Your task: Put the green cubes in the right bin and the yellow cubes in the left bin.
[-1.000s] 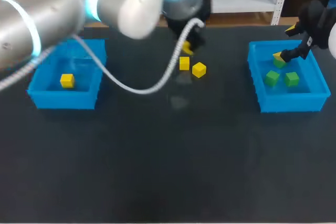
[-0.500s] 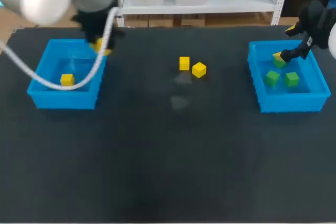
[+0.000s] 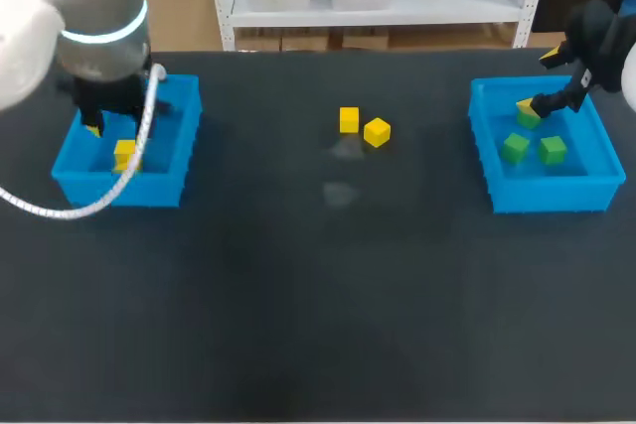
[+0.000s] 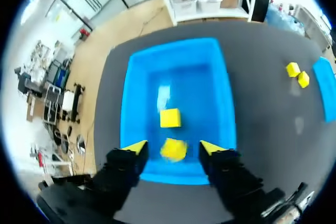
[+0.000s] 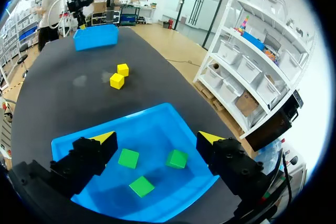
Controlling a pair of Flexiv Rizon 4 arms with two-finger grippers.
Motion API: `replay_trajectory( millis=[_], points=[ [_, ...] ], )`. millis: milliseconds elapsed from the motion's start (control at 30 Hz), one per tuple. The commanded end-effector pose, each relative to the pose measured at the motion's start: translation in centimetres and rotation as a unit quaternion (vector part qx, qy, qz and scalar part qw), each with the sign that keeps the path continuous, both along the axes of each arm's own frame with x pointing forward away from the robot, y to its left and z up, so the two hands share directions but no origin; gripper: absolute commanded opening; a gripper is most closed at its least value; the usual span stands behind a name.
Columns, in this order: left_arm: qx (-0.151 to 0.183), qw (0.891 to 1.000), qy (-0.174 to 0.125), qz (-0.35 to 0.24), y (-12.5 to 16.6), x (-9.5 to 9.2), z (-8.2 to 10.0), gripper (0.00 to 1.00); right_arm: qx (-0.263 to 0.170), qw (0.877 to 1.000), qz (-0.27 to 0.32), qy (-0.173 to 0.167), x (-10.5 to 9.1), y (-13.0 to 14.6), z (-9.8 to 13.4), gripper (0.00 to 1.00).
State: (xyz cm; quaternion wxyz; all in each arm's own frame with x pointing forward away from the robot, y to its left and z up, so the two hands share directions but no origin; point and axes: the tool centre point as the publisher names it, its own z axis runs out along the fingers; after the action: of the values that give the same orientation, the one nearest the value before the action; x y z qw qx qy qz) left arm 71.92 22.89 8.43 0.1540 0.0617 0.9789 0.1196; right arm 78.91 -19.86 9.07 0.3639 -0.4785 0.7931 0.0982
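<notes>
Squarely, yellow cube [image 4: 170, 118] (edges along walls), left bin [image 4: 202, 85]

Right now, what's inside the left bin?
One yellow cube lies in the left bin. A second yellow cube, blurred, is between the open fingers of the left gripper; whether it landed is unclear. Overhead, the arm hides part of it.

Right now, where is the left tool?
Head view's left: the left tool hangs open over the left bin, a yellow cube between its tips.
</notes>
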Motion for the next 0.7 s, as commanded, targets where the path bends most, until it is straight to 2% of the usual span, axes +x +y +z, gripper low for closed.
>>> replay_trajectory(
  millis=[33, 167, 267, 367, 467, 633, 700],
  points=[
    [0.003, 0.995, -0.086, -0.040, -2.0, 0.2, 1.8, 1.00, 0.000, 1.000, 0.000, 0.000, -0.1, 0.0, 0.0, 1.00],
    [-0.014, 0.988, -0.111, -0.106, -6.7, 1.5, 4.1, 1.00, 0.000, 1.000, 0.000, 0.000, -0.1, 0.0, 0.0, 1.00],
    [-0.037, 0.980, -0.103, -0.166, -11.2, 2.1, 4.6, 1.00, 0.000, 1.000, 0.000, 0.000, -0.1, 0.0, 0.0, 1.00],
    [-0.058, 0.970, -0.086, -0.221, -15.9, 2.9, 4.0, 1.00, 0.000, 1.000, 0.000, 0.000, -0.1, 0.0, 0.0, 1.00],
    [-0.066, 0.958, -0.071, -0.269, -20.2, 3.8, 3.4, 1.00, 0.000, 1.000, 0.000, 0.000, -0.1, 0.0, 0.0, 1.00],
    [-0.056, 0.930, -0.031, -0.361, -25.6, 5.1, 2.1, 1.00, 0.000, 1.000, 0.000, 0.000, -0.1, 0.0, 0.0, 1.00],
    [-0.029, 0.915, -0.007, -0.403, -27.2, 5.5, 1.7, 1.00, 0.000, 1.000, 0.000, 0.000, -0.1, 0.0, 0.0, 1.00]
  ],
)
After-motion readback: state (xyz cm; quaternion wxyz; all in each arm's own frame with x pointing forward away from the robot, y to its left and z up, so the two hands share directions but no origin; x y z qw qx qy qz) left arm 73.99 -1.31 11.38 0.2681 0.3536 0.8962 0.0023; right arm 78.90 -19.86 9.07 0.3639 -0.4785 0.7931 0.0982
